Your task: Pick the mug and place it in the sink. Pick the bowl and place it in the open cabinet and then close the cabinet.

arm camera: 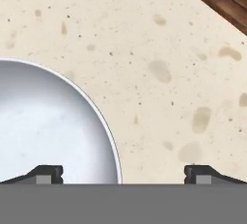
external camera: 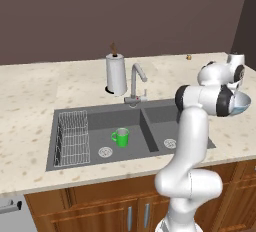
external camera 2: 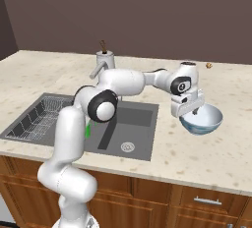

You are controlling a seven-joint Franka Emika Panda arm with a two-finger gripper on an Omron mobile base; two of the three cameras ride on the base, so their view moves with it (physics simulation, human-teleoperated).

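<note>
The green mug (external camera: 120, 137) stands upright in the left basin of the dark grey sink (external camera: 100, 111); in the right base view only a green sliver of the mug (external camera 2: 88, 128) shows behind my arm. The white and blue bowl (external camera 2: 204, 119) sits on the counter just right of the sink (external camera 2: 133, 111). My gripper (external camera 2: 189, 107) hangs open over the bowl's near-left rim, nothing held. In the hand view the bowl (arm camera: 48, 121) fills the left side. Its rim runs between the two spread fingertips (arm camera: 46, 172) of the gripper (arm camera: 123, 172).
A paper towel roll (external camera: 116, 73) and the chrome faucet (external camera: 136, 83) stand behind the sink. A wire rack (external camera: 72, 138) lies in the left basin. Bare speckled counter (arm camera: 169, 73) spreads beside the bowl up to the counter's edge, with brown wood (arm camera: 222, 1) beyond it.
</note>
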